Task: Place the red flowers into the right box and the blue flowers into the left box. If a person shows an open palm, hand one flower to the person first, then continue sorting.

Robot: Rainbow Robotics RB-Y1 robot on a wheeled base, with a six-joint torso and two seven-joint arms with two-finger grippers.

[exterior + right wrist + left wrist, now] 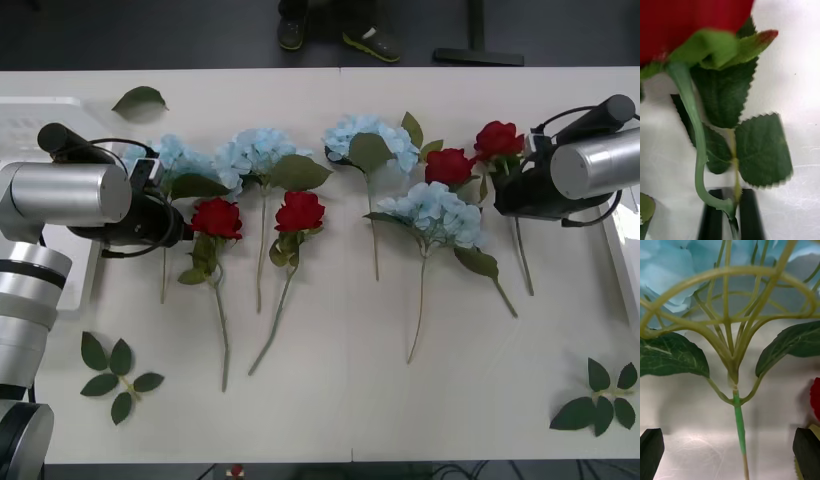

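Sorting barely begun: all eight flowers lie on the desk (330,400), none boxed. Right end effector (732,212) is clamped on a red rose (499,139) stem. Left end effector (730,450), fingers apart, straddles a blue flower (178,158) stem beside the left box (30,110).

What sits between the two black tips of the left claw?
In the left wrist view, the left claw is open, and a blue flower's thin green stem runs between its fingertips, over bare white table, untouched by either tip.
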